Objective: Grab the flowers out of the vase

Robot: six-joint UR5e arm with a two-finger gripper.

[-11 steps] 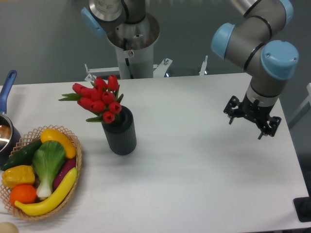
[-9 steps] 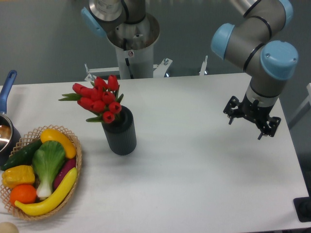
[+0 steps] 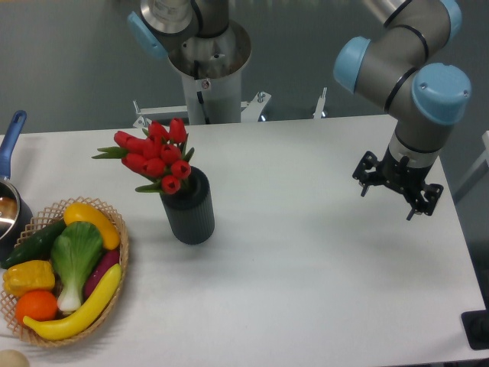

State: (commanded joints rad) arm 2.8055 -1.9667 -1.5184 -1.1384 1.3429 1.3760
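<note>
The flowers (image 3: 156, 156), a bunch of red tulip buds with green leaves, stand in the vase (image 3: 189, 207) and lean to the left over its rim. That vase is a dark ribbed cylinder left of the table's centre. My gripper (image 3: 387, 202) hangs over the right part of the table, far to the right of the vase. Its fingers are spread wide and hold nothing.
A wicker basket (image 3: 120, 237) with bananas, a leafy green vegetable, a pepper and an orange sits at the front left. A blue-handled metal pot (image 3: 11, 201) is at the left edge. The arm's base column (image 3: 206, 84) stands behind the table's far edge.
</note>
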